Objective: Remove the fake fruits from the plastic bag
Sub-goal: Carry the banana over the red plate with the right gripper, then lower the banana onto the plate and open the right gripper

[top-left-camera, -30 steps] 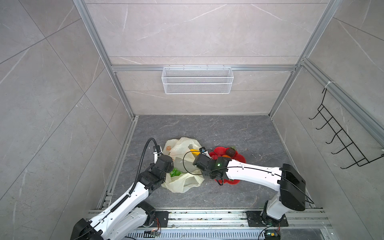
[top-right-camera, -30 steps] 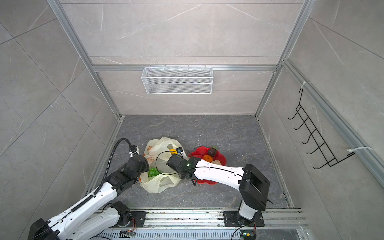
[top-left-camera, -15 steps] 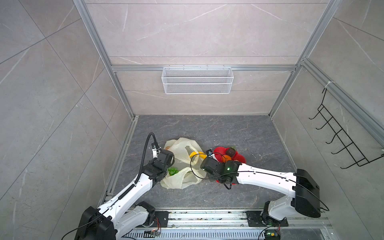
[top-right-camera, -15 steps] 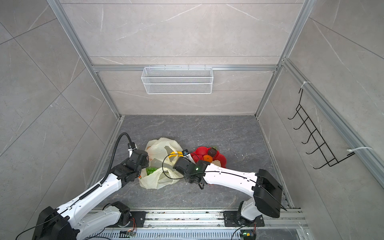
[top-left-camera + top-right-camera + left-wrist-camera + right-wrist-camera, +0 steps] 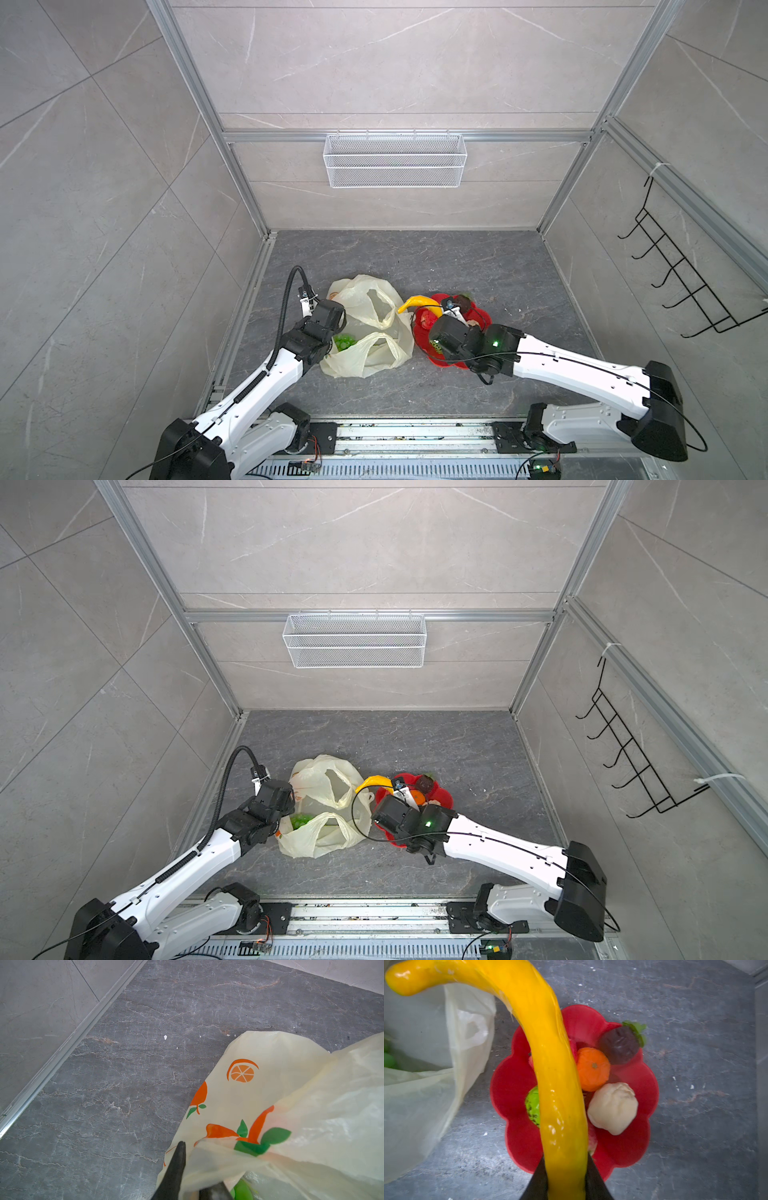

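A banana [image 5: 550,1064] is gripped by the right gripper [image 5: 565,1159] above the red plate [image 5: 512,1084], right of the bag [image 5: 270,1084], whose edge is pinched by the left gripper [image 5: 199,1164]; grapes [image 5: 344,341] lie inside. Lowering and release seem needed next.

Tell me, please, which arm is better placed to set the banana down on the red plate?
The right. The right gripper holds the banana above the red flower-shaped plate, so it likely only needs to lower and release. The left gripper is pinching the plastic bag beside the plate.
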`<state>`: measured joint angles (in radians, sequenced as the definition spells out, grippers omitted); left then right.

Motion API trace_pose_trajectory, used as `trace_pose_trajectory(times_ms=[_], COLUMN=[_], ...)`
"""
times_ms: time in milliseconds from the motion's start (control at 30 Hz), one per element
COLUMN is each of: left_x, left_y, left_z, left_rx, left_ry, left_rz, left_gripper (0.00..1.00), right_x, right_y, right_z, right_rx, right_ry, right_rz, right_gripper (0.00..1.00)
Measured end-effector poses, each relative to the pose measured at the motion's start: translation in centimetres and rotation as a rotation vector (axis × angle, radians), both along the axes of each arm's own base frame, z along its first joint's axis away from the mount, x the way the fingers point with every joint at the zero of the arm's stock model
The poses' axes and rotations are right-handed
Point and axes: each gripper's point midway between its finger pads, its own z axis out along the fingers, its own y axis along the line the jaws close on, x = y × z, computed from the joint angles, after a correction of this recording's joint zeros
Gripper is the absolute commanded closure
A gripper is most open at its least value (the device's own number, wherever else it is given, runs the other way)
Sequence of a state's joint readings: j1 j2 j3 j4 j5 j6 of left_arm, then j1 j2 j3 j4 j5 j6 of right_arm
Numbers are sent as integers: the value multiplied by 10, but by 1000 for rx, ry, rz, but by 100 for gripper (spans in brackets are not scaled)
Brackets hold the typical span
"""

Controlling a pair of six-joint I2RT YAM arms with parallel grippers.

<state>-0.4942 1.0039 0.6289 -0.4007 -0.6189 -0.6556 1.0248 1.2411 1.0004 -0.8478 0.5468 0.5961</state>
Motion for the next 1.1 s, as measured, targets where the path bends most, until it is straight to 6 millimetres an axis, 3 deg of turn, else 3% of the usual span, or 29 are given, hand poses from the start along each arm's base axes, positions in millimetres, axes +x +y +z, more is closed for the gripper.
trace_pose_trajectory(times_ms=[200,367,733,1100], left_x=[-6,-9,-10,-17], left_y=[4,6,1,2], left_z=[-7,-12,-18,-26], left_rx=[7,13,-9,-25], left_ry=[15,27,38,41], left_rz=[2,3,-16,-28], left_gripper=[84,84,84,84], right_x=[5,-2,-1,5], right_y=[-41,-53,-51,-29], right_z=[2,-10,-45,-71], right_rx=[7,4,39,84], right_ry=[1,43,164,245], right_rz=[-126,-183,-309,-349], right_gripper=[75,74,74,70])
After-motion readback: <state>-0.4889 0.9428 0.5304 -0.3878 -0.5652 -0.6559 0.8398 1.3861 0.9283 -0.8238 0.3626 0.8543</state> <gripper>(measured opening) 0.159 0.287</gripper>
